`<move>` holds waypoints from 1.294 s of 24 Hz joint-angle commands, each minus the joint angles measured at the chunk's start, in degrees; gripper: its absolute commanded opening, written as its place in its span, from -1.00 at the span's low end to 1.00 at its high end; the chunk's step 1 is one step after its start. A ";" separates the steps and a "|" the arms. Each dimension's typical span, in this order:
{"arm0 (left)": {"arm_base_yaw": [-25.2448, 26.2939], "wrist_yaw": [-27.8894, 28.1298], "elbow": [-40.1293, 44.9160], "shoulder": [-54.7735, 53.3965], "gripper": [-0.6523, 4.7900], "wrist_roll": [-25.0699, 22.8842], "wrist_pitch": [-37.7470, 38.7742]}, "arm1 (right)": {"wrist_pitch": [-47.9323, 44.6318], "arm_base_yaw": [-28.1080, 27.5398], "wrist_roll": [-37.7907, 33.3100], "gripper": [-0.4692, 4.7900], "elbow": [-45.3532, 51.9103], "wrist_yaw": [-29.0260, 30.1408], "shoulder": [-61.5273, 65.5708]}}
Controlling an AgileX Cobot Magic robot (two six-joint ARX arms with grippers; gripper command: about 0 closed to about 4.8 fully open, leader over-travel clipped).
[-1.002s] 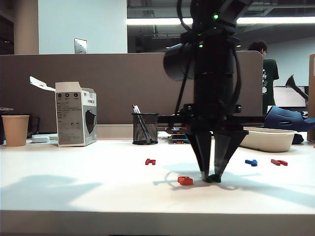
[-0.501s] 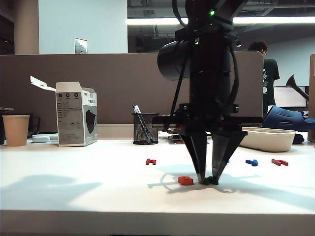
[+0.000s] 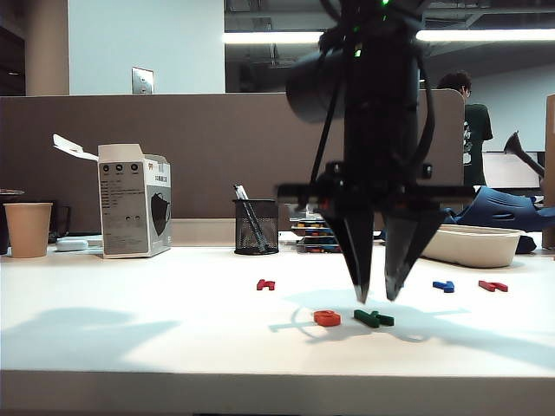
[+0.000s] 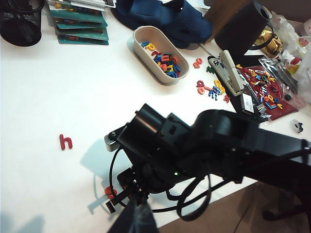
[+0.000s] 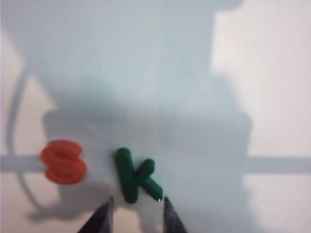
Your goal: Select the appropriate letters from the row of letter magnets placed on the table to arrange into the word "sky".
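While the green k (image 5: 135,178) is lying flat on the table (image 3: 130,338) just beside the orange-red s (image 5: 63,161), not touching it, the right gripper (image 3: 377,293) is hovering directly above it, fingers (image 5: 170,217) parted and gripping nothing. Both letters are looking like smooth, rounded plastic, reading "sk" in the right wrist view. In the exterior view the k (image 3: 373,318) and s (image 3: 327,318) are sitting near the table's front edge. The dark blue letter (image 3: 443,286) and a red one (image 3: 492,285) are lying further back on the right, well apart from the pair; a dark red h (image 3: 265,284) is sitting back on the left. The light blue magnet is not showing, likely behind the arm.

The left gripper is appearing only at the bottom of the left wrist view; that view is partly filled by the right arm's black housing and cables, with the h (image 4: 65,141) and a sliver of the s (image 4: 110,192) peeking out. The oval tray (image 4: 146,60) of mixed letters is sitting further back. The black mesh pen cup (image 3: 256,227), white box (image 3: 133,201) and paper cup (image 3: 27,230) are standing along the partition.
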State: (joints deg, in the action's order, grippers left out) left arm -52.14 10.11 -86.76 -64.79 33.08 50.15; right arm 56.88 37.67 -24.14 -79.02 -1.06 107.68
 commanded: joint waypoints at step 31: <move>0.09 0.20 -0.22 0.13 -0.78 -0.07 -0.50 | -15.32 -22.21 32.30 -0.26 -0.39 4.09 0.24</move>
State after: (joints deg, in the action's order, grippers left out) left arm -52.14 10.09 -86.76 -64.82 33.08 50.15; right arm 42.24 15.79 5.67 -79.22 2.04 107.92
